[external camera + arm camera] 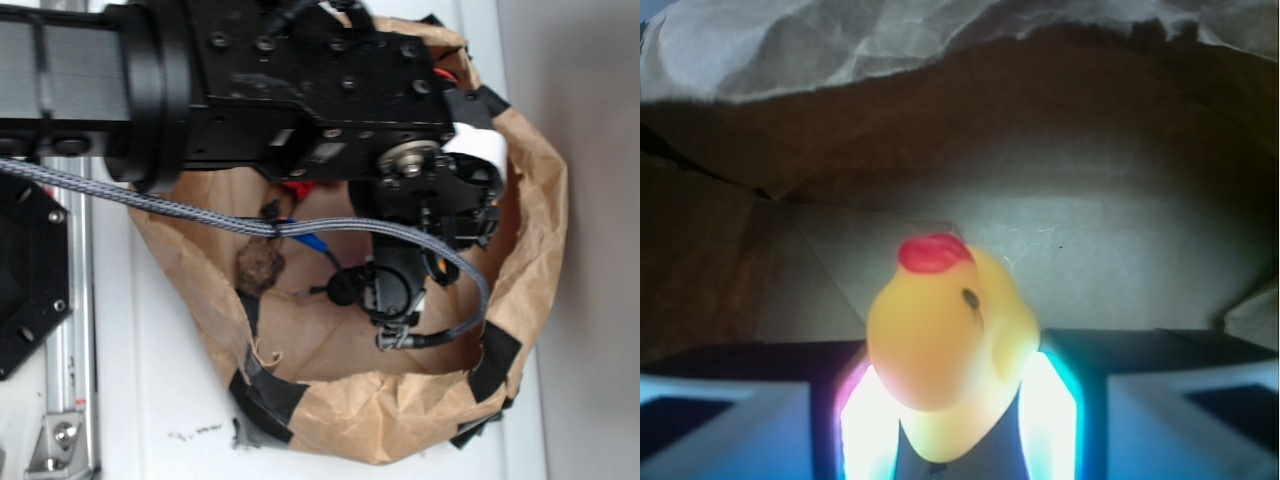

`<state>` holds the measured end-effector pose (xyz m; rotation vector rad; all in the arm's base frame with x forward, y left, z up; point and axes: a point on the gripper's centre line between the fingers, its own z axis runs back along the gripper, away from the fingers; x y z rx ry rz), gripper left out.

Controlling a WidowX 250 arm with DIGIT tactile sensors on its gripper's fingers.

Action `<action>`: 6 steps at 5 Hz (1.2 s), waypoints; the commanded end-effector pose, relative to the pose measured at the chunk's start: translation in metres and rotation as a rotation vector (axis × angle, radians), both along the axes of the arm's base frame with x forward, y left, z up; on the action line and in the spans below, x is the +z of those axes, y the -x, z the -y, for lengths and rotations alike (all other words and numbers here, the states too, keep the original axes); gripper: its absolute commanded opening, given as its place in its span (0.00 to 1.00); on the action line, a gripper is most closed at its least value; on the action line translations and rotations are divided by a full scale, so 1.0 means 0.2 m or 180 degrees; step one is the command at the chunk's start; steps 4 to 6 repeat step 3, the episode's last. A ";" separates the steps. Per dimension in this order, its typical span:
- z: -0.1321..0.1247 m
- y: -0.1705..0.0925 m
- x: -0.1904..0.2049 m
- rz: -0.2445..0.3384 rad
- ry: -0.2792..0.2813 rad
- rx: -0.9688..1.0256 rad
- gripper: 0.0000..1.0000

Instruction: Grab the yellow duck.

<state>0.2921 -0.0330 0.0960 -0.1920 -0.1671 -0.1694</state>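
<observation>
In the wrist view the yellow duck [945,345] sits between the two fingers [1048,420] of the gripper [952,425], which are closed against its sides; its red beak [933,253] points away from the camera. Beyond it lies the floor and crumpled wall of the brown paper bag [940,60]. In the exterior view the arm [300,90] reaches down into the bag, hiding the duck

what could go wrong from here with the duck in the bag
1. The duck sits between the tool fingers, with its round head and beak sticking out in front. If the grip is only on its curved sides, it could squirt out.
2. The arm is deep inside the paper bag. Lifting out may snag the crumpled wall or the loose grey cable and drag the bag.
</observation>
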 end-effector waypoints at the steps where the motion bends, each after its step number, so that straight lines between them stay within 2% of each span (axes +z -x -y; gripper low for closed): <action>1: -0.07 0.05 0.12 -0.0106 -0.0227 0.0458 0.00; 6: -0.10 0.07 0.10 -0.0067 -0.0201 0.0624 0.00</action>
